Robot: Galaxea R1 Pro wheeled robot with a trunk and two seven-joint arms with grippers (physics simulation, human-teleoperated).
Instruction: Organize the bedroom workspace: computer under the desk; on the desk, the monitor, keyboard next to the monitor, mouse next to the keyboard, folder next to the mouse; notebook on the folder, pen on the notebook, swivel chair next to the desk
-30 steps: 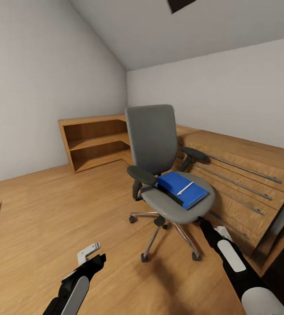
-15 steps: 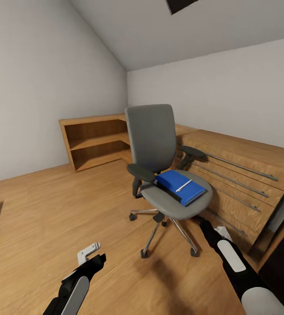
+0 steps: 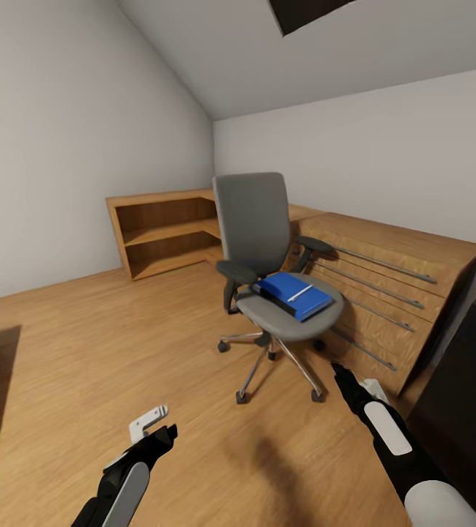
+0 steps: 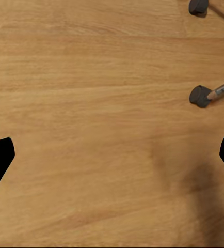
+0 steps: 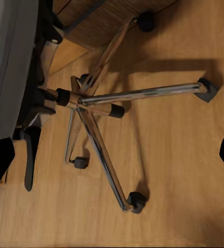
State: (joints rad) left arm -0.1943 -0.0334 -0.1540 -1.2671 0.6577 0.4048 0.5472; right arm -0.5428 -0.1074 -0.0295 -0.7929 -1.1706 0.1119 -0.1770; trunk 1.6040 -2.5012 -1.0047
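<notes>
The grey swivel chair (image 3: 256, 219) stands mid-room on the wood floor. On its seat lies the blue folder (image 3: 302, 296) with the thin white pen (image 3: 299, 293) on top. A dark strip runs along the folder's near edge; I cannot tell whether it is the notebook. The black desk (image 3: 461, 395) enters at the right edge. My left gripper (image 3: 154, 426) (image 4: 112, 160) is open above bare floor. My right gripper (image 3: 340, 375) (image 5: 112, 160) is open, low beside the chair's chrome base (image 5: 91, 103). The computer, monitor, keyboard and mouse are out of view.
A light-wood drawer chest (image 3: 384, 285) with long rail handles stands right behind the chair. A low open wooden shelf (image 3: 165, 230) fills the far corner. Two chair castors (image 4: 200, 96) lie near my left gripper. Open floor spreads to the left.
The whole picture has shifted: the camera has moved, the chair now sits a little farther off and the black desk has come in at the right. Both arms keep their pose.
</notes>
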